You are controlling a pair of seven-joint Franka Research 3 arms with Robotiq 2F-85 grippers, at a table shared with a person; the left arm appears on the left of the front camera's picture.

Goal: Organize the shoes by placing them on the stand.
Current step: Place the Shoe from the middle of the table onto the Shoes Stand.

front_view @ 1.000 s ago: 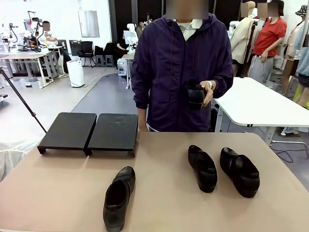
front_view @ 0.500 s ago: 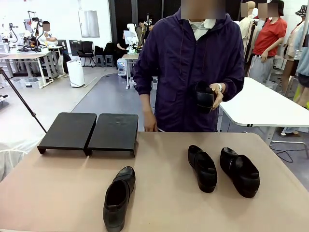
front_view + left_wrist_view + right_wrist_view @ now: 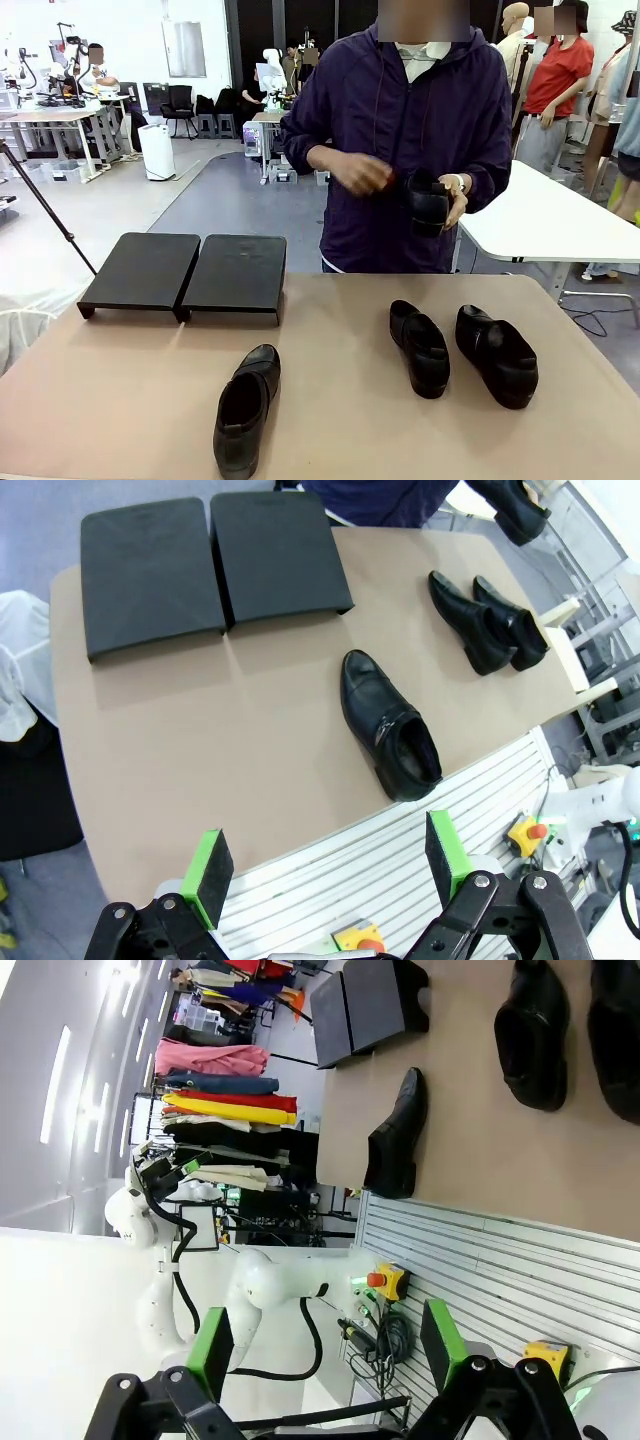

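Note:
Three black shoes lie on the tan table: one near the front, left of the middle, and two side by side at the right. Across the table, a person holds another shoe at chest height with one hand. The stand, two black sloped panels, sits bare at the far left. In the left wrist view my left gripper hangs open high above the near table edge, short of the single shoe. My right gripper is open too, well back from the shoes and the stand.
A white table stands behind the person at the right. A thin tripod leg slants down beside the table's far left. Below the near table edge runs a slatted panel with a red stop button.
The person's free hand has risen from the table's far edge to the shoe held at the chest. The shoes on the table and both grippers have stayed put.

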